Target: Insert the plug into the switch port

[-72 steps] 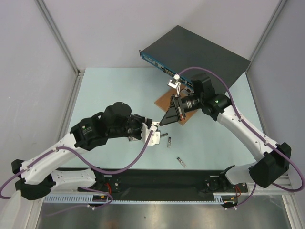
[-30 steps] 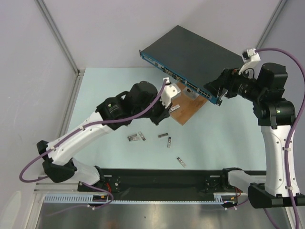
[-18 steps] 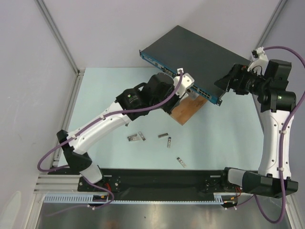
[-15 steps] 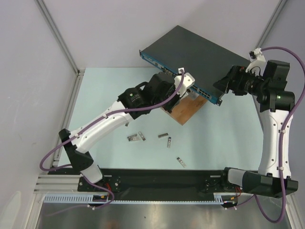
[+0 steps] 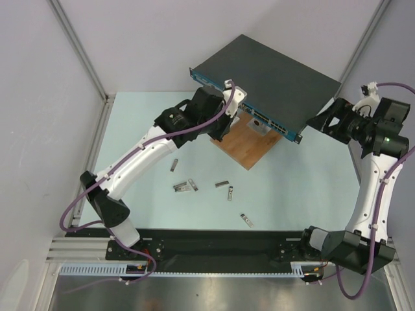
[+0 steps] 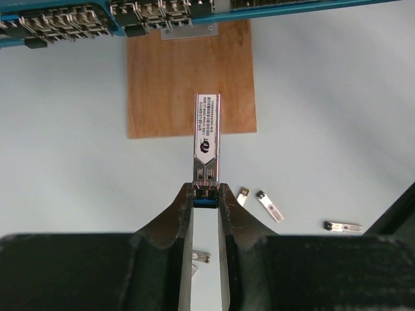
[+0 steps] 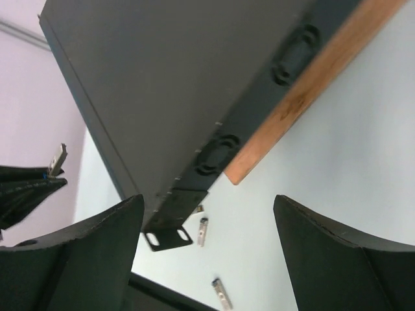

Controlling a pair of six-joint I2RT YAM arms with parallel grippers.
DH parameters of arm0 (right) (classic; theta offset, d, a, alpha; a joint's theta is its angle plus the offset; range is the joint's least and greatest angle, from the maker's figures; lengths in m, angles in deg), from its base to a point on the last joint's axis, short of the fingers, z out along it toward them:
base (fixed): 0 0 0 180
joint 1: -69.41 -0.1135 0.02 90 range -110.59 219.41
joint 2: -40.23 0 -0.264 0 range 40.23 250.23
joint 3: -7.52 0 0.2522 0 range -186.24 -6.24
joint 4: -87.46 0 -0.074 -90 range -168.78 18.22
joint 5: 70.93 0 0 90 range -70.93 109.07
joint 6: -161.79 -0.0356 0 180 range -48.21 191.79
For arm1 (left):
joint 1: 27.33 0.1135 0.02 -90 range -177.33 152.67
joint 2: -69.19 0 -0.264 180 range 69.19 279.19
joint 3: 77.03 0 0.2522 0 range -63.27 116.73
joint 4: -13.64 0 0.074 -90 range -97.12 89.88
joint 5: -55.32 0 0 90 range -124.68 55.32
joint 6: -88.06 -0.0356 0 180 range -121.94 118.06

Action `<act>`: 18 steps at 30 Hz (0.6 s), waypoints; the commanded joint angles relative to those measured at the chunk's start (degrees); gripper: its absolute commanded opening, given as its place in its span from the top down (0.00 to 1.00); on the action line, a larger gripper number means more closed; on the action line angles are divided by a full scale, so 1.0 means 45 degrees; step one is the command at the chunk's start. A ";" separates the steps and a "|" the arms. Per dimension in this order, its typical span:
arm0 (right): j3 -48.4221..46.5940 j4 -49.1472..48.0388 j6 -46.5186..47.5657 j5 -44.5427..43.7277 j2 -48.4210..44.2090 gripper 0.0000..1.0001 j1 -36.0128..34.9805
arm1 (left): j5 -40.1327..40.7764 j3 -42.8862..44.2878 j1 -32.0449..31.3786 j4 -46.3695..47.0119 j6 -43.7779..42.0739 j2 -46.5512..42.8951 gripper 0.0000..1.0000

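Shifted toward the switch (image 5: 272,71) since before, the left gripper (image 6: 205,192) is clamped on the plug (image 6: 206,139), short of the switch's front. The right gripper (image 5: 326,122) is held wide beside the switch.

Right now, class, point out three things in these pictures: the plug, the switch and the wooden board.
plug (image 6: 207,139), left wrist view, on its labelled metal body.
switch (image 5: 269,71), top external view, on its dark grey top panel.
wooden board (image 6: 188,81), left wrist view, on its bare middle.
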 commanded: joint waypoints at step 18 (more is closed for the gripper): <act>0.2877 -0.4390 -0.3675 0.2714 -0.0162 0.09 0.0692 | 0.0426 0.2633 -0.0796 -0.0781 0.0498 0.1691 1.00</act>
